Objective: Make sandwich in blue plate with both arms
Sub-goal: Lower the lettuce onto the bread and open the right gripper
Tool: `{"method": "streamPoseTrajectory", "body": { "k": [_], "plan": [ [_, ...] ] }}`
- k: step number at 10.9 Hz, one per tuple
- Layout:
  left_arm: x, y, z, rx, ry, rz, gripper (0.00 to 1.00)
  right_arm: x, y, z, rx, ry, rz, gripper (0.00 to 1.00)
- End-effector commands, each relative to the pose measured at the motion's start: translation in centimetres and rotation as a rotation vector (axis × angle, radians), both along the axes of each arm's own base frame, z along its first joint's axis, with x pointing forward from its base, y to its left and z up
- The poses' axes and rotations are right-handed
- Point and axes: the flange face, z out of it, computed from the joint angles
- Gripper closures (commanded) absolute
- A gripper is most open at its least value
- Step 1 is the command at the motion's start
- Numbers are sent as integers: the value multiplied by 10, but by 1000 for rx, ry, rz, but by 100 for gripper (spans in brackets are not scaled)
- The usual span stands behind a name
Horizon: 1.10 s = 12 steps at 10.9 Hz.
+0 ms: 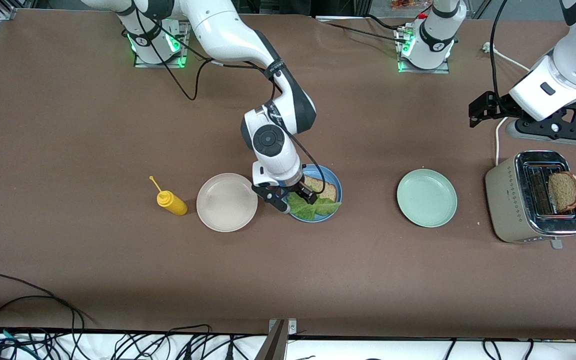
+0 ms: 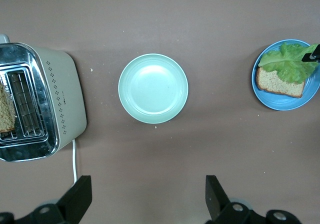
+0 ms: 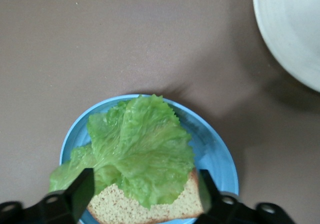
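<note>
Lettuce on bread, seen from your right wrist camera

You are looking down on the blue plate (image 3: 218, 156), where a ruffled lettuce leaf (image 3: 137, 151) lies over a slice of wholegrain bread (image 3: 150, 209). Your right gripper (image 3: 144, 191) hangs over them, fingers spread wide with nothing between them. From the blue plate, the beige plate's rim (image 3: 287, 34) sits at about two o'clock, apart from it on the brown table (image 3: 100, 39).

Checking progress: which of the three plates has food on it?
The blue plate, between the other two: it holds a bread slice and lettuce.
</note>
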Motion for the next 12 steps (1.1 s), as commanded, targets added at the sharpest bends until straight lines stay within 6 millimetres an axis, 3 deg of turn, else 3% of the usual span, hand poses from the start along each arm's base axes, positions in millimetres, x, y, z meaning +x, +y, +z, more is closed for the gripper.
{"method": "streamPoseTrajectory", "body": {
  "k": [1,4,5,7,12],
  "plan": [
    [-3,-3,8,-19,0,5,0,3,2,2,-18,-5,35,0],
    [-3,-3,8,-19,0,5,0,3,-2,17,-24,14,113,0],
    [-3,-3,7,-18,2,5,0,4,-3,30,-10,8,138,0],
    [-3,-3,7,-18,2,5,0,13,-20,44,-10,23,211,0],
    [-3,-3,8,-19,0,5,0,36,-93,99,-12,49,358,0]
  ]
}}
